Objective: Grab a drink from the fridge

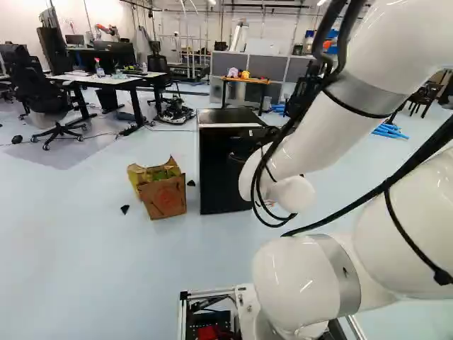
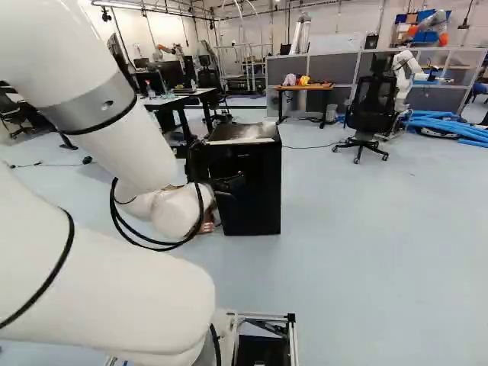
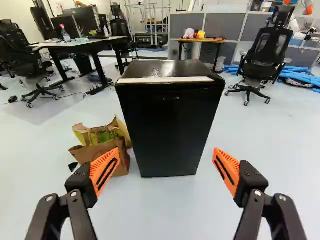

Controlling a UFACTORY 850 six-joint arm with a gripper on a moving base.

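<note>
While a black office chair (image 1: pixel 44 92) stands at the far left, an open brown paper bag (image 1: pixel 164 197) with something green inside sits nearer, just left of the upright black fridge (image 2: pixel 255 179), whose door is shut. On the fridge's near side hangs the pincer (image 2: pixel 232 184), pointed at it, its orange-padded fingers (image 3: pixel 106 170) spread wide apart, well clear of the door; far right, another office chair (image 2: pixel 372 103) stands near blue tubes (image 2: pixel 450 124).

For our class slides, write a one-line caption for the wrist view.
Open fingers face a closed black fridge, a desk and office chairs beyond.
</note>
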